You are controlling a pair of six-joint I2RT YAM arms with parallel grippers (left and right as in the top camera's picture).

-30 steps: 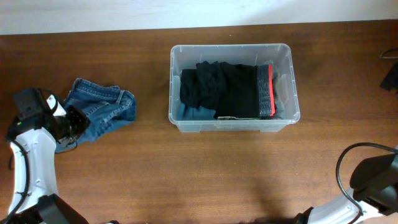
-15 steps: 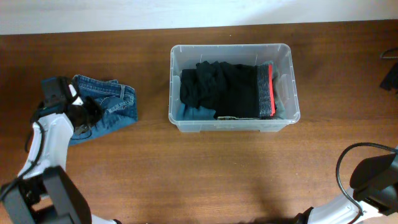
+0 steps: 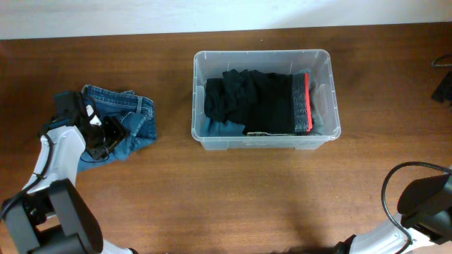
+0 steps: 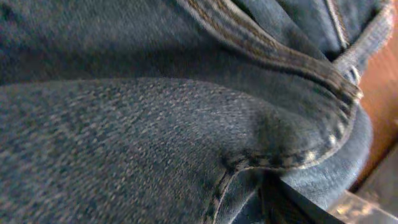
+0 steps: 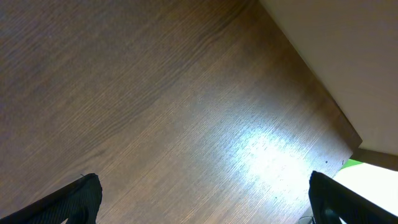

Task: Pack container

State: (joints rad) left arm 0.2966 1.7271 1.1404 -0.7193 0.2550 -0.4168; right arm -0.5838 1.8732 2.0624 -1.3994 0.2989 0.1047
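On wood table (image 3: 212, 204), jeans (image 3: 127, 116) hide left pincer (image 3: 107, 135) tips.

Blue denim garment (image 4: 155, 124) fills nearly whole view, very close, weave visible. Thick folded seam (image 4: 273, 56) with tan stitching runs diagonally toward right. Strip of brown table (image 4: 382, 93) at right edge. Low right corner blurred, dark.

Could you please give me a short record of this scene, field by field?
Container: clear plastic bin, no lid on, mid-table on the wooden table
Inside: black garment with red-and-grey band, over light blue fabric
Outside: crumpled blue jeans, left of the container
Left jaws: at the jeans; open or shut unclear
Right jaws: open, above bare table
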